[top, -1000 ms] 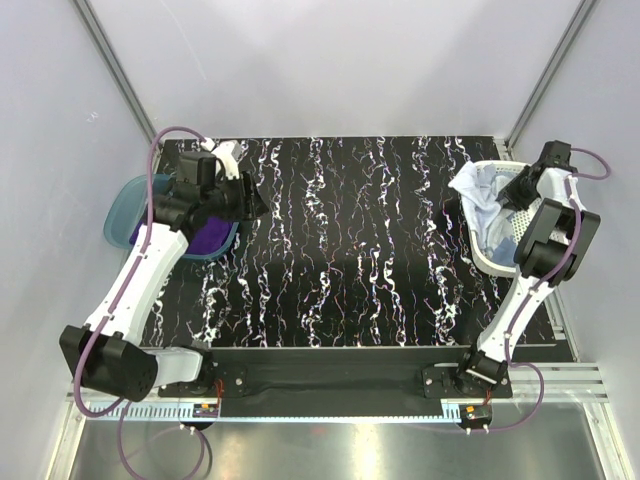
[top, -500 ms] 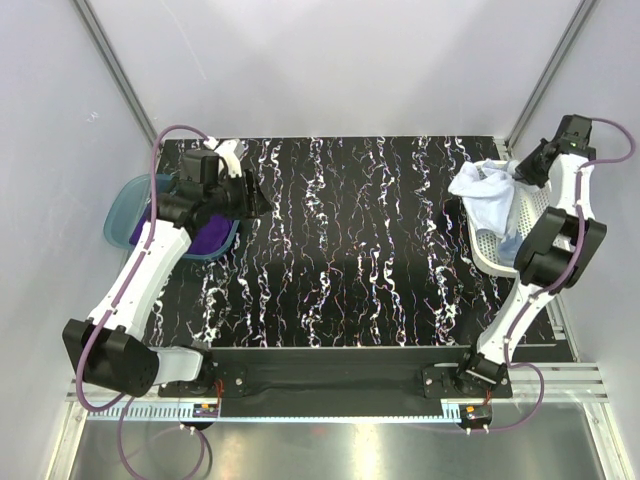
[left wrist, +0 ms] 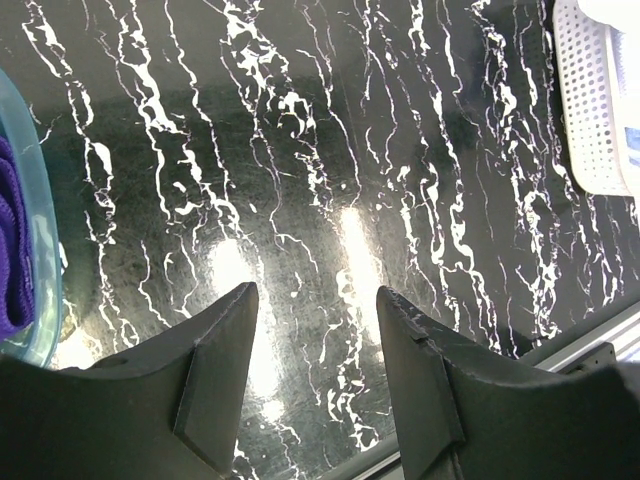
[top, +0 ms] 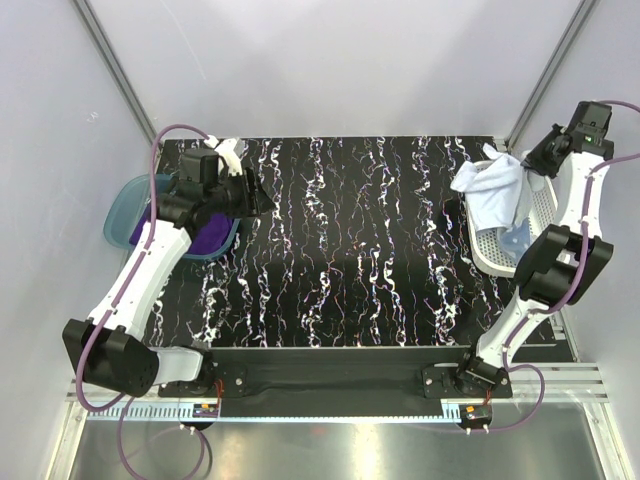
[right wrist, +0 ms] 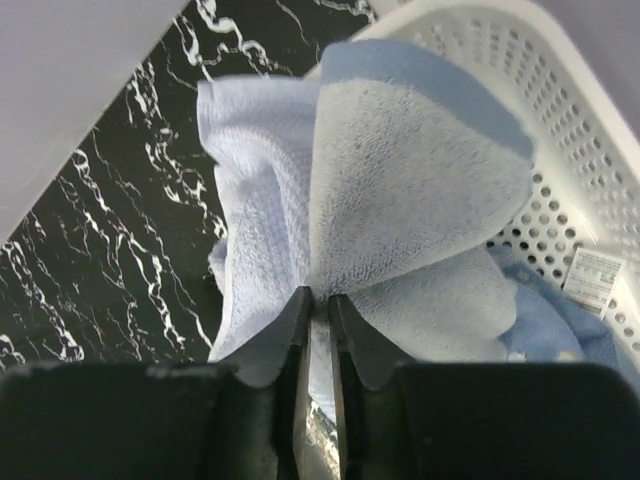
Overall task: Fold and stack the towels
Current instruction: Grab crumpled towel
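Left claw [left wrist: 315, 300] gapes above marbled table [left wrist: 300, 150], near purple towel [left wrist: 10, 240].

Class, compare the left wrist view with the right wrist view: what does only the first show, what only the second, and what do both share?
Only the left wrist view: the left gripper, jaws open and empty over the black marbled table, and the purple towel in the teal tray. Only the right wrist view: the right gripper shut on the pale towel, and the white label on the light blue towel in the white mesh basket. Both: the basket and the table.
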